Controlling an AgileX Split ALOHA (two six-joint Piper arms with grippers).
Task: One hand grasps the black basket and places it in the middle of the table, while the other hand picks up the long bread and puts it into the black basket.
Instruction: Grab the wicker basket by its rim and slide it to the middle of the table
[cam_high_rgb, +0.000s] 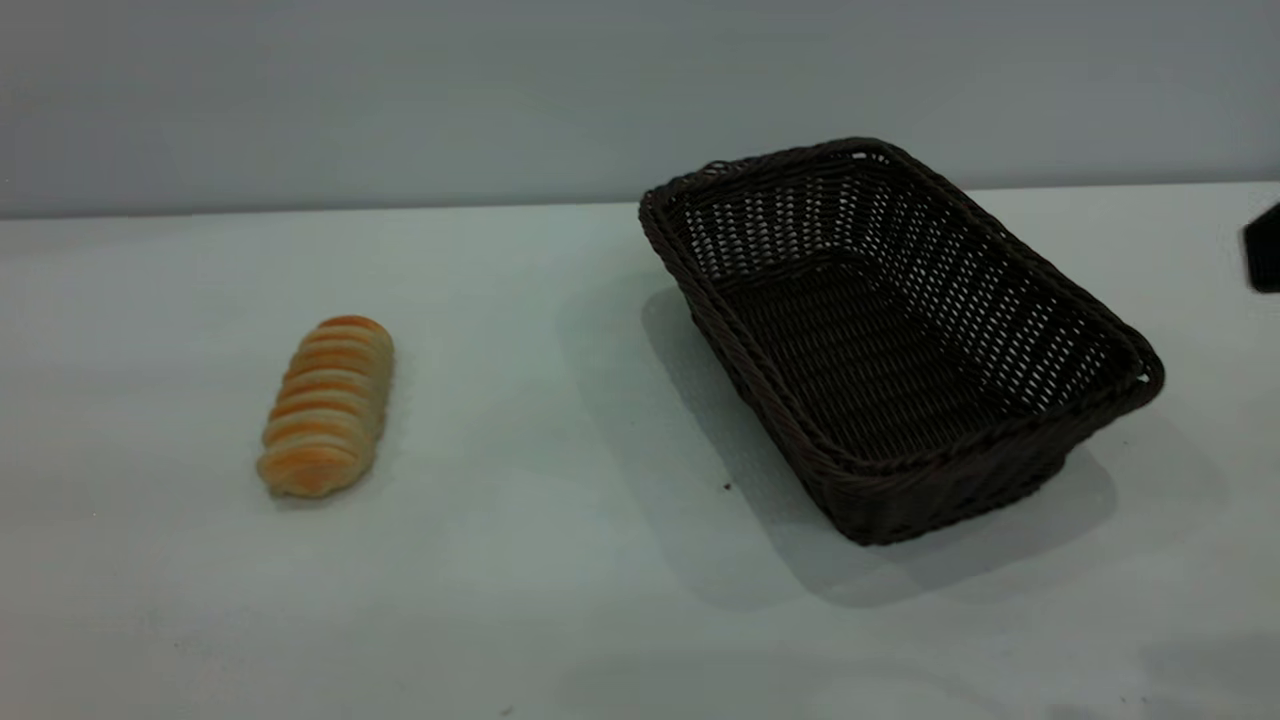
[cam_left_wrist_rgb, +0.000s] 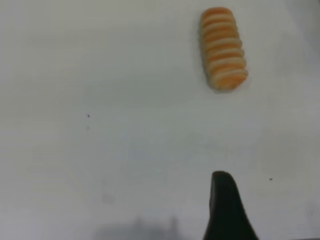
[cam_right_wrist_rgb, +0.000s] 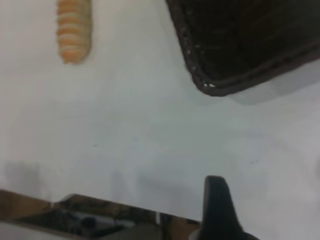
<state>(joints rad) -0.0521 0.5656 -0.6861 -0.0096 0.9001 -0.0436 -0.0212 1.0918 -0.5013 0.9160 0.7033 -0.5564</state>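
The long bread (cam_high_rgb: 327, 405) lies on the table (cam_high_rgb: 520, 560) at the left, golden-orange with pale ridges. It also shows in the left wrist view (cam_left_wrist_rgb: 223, 48) and the right wrist view (cam_right_wrist_rgb: 74, 29). The black basket (cam_high_rgb: 890, 340) stands empty on the table at the right, turned at an angle; one corner shows in the right wrist view (cam_right_wrist_rgb: 240, 45). My left gripper (cam_left_wrist_rgb: 226, 207) hangs above bare table, well short of the bread and holding nothing. My right gripper (cam_right_wrist_rgb: 216, 207) is near the table's edge, apart from the basket; a black part of it shows at the exterior view's right edge (cam_high_rgb: 1265, 250).
A grey wall (cam_high_rgb: 400, 100) runs behind the table. The table's edge (cam_right_wrist_rgb: 110, 202), with brown clutter below it, shows in the right wrist view. Bare tabletop lies between the bread and the basket.
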